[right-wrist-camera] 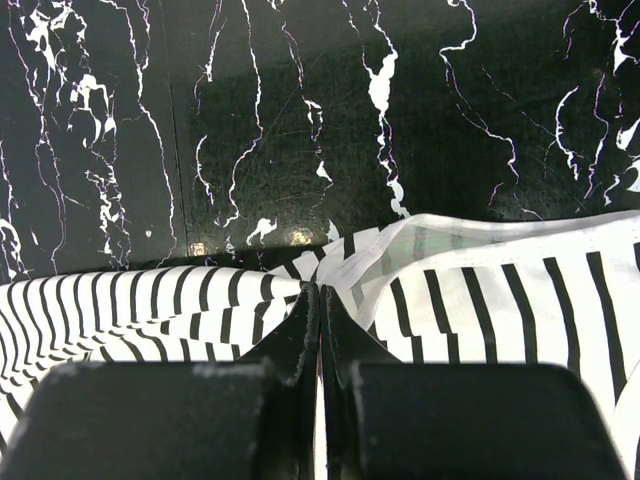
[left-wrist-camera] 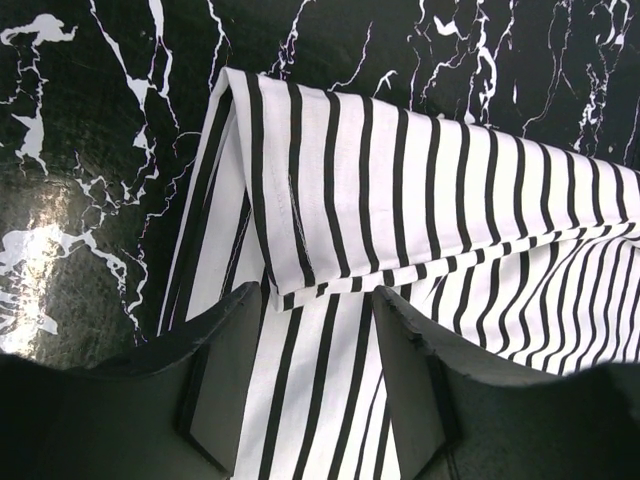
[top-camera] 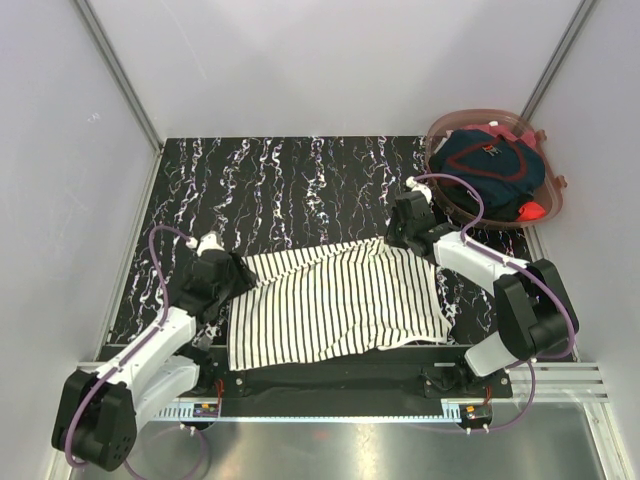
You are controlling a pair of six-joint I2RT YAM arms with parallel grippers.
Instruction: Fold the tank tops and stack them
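The white tank top with navy stripes [top-camera: 335, 300] lies spread on the black marbled table, its left part folded over. My left gripper [top-camera: 236, 276] is open at the top's left edge. In the left wrist view its jaws [left-wrist-camera: 320, 305] stand apart over the striped cloth [left-wrist-camera: 400, 190], just short of a folded hem. My right gripper [top-camera: 403, 236] is at the top's far right edge. In the right wrist view it [right-wrist-camera: 320, 295] is shut on a pinched ridge of striped cloth [right-wrist-camera: 480, 300]. The dark navy tank top [top-camera: 487, 163] with red trim lies bunched in a basket.
A translucent pink basket [top-camera: 553, 196] stands at the table's far right corner. White walls with metal posts enclose the table [top-camera: 280, 180] on three sides. A rail with both arm bases runs along the near edge.
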